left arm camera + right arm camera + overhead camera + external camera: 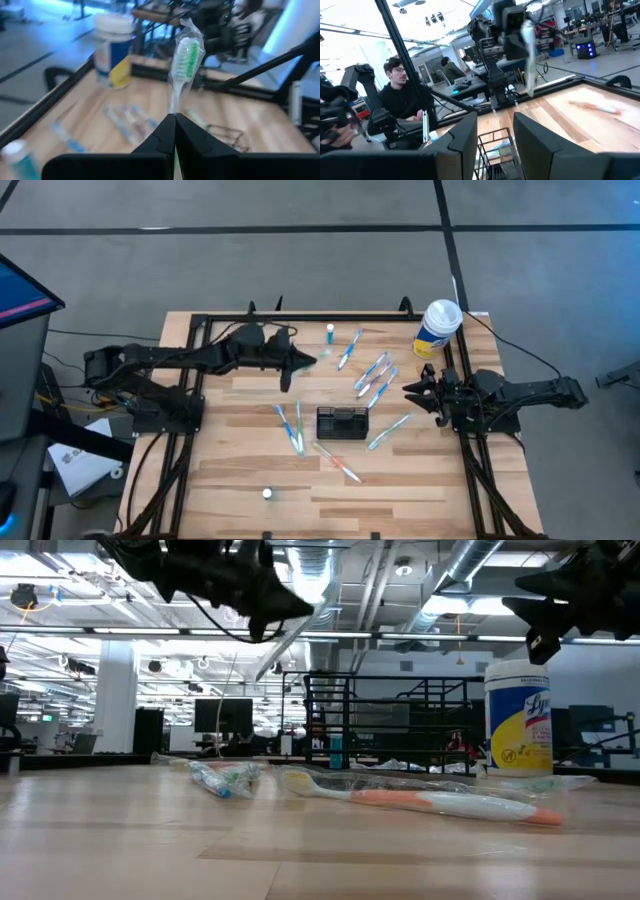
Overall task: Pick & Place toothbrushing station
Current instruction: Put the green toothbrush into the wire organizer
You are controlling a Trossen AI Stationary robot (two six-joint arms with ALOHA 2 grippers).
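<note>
My left gripper [303,361] is above the table's far middle and is shut on a toothbrush [185,55] with green bristles in a clear wrapper. The toothbrushing station [342,423], a small black slotted box, stands on the table's middle and also shows in the right wrist view [495,145]. My right gripper [412,391] is open and empty, off the table to the right of the station. Several wrapped toothbrushes [376,373] lie flat around the station. My left gripper pinches the wrapped toothbrush's handle [175,107] between its two shut fingers, some way below the head. The bristle head [188,50] sticks out beyond the fingertips. The fingers point toward the table's right side, and the brush is lifted clear of the table.
A white-and-yellow canister [438,328] stands at the far right corner. A small tube [329,333] stands near the far edge. An orange-and-white toothbrush [430,802] lies near the front, and a small white ball [267,493] lies at the near left. A person [402,95] sits beyond the table's left side.
</note>
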